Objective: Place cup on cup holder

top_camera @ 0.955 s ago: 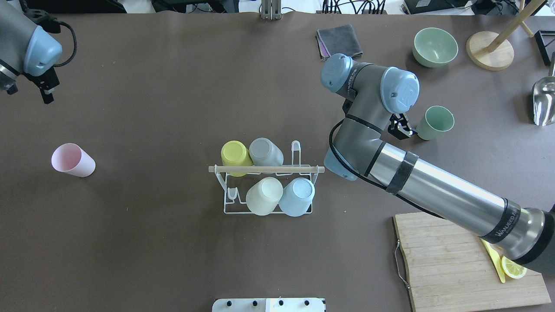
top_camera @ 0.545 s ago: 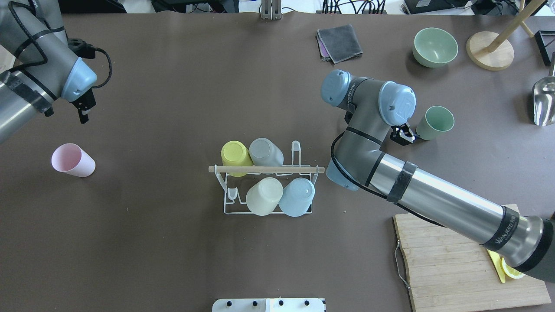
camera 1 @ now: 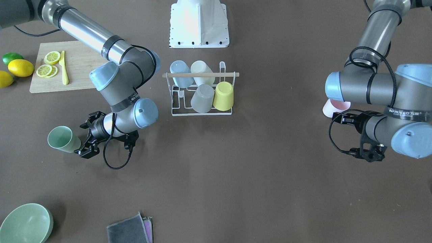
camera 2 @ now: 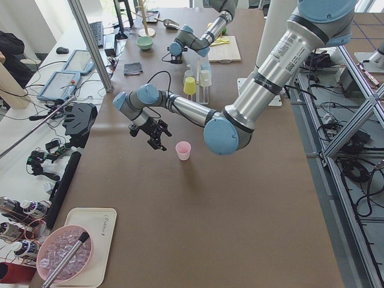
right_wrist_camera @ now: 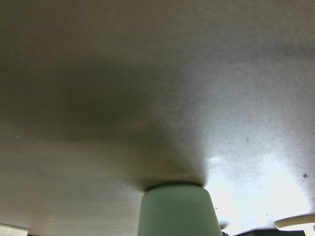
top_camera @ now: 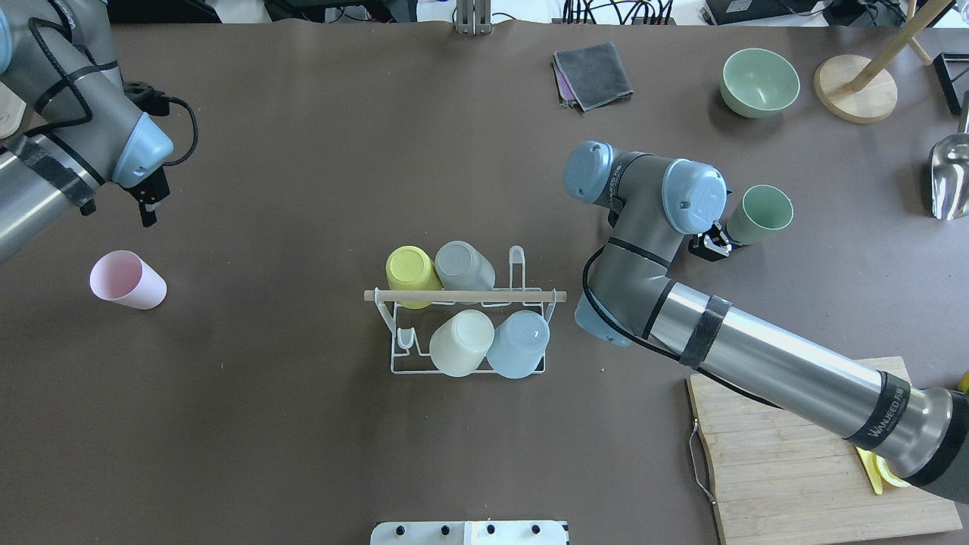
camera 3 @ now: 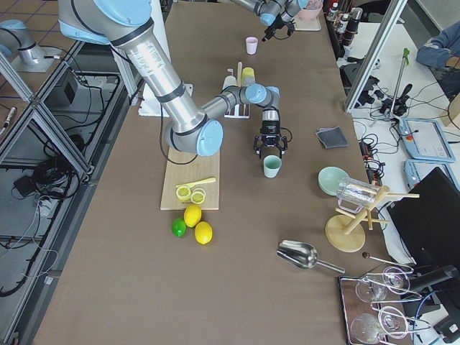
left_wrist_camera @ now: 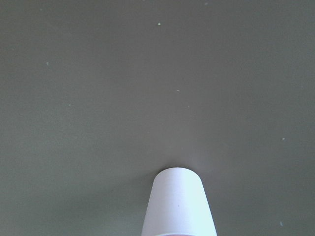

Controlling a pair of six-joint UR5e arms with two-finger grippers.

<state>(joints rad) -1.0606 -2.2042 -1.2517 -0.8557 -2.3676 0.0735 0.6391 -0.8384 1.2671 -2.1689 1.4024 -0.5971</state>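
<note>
My view from above shows the cup holder (top_camera: 405, 338) in the middle of the desk, well apart from every edge. It is a small white wire rack with a flat rectangular base and two rows of upright loop prongs. A light wooden rod (top_camera: 465, 295) lies across its top, parallel to the desk's long edges.

Four cups sit upside down on the prongs. A yellow cup (top_camera: 412, 271) and a grey cup (top_camera: 463, 265) touch each other in the row farther from the robot. A cream cup (top_camera: 462, 342) and a light blue cup (top_camera: 519, 343) touch each other in the nearer row. One prong (top_camera: 516, 257) stands bare just beside the grey cup, and I see another bare one in the nearer row beside the cream cup.

A green cup (top_camera: 759, 215) stands mouth up toward the desk's right edge, well apart from the rack. My right gripper (camera 1: 83, 141) is low against the side of this cup. Its fingers are spread, with the cup's lower part at their tips, and they are not pressed onto it.

A pink cup (top_camera: 127, 279) stands mouth up near the desk's left edge. My left gripper (camera 2: 159, 137) hangs above the desk near this cup without touching it, fingers spread and holding nothing.
</note>
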